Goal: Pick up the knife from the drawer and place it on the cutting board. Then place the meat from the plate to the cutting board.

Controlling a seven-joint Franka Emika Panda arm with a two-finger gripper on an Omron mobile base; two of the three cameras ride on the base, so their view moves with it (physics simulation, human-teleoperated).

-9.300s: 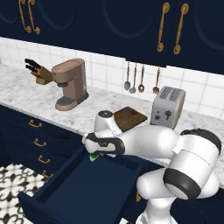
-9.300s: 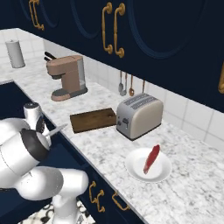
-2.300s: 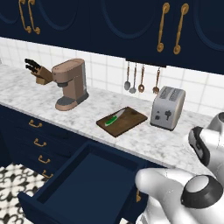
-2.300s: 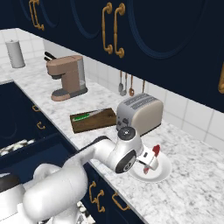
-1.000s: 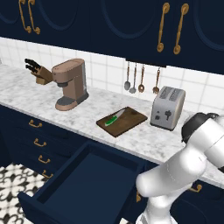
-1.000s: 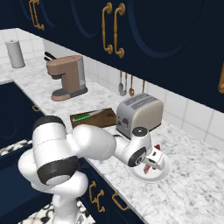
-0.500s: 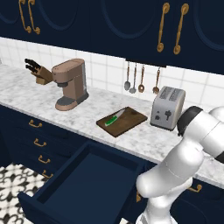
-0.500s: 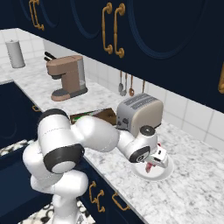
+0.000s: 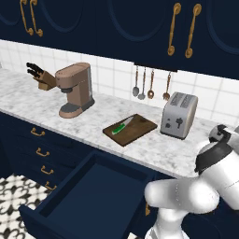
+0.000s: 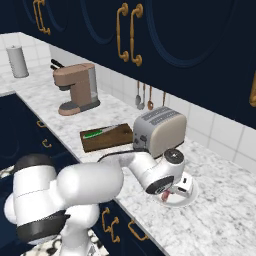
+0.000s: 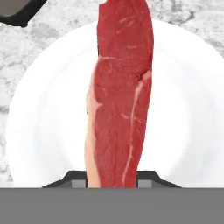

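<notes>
The red meat lies lengthwise over the white plate, running up from between my fingertips. My gripper is shut on the meat's near end, with one dark fingertip pressed against each side. From the right base view, the gripper is down on the plate, just right of the toaster. The green-handled knife rests on the dark brown cutting board. The wide navy drawer stands pulled open.
A silver toaster stands between the board and the plate, close behind my arm. A coffee machine and a knife block sit further left. Utensils hang on the tiled wall. The open drawer juts out below the counter's front edge.
The hand has settled a little lower and closer onto the plate, and its fingers now clamp the meat. The knife, board and drawer have not moved.
</notes>
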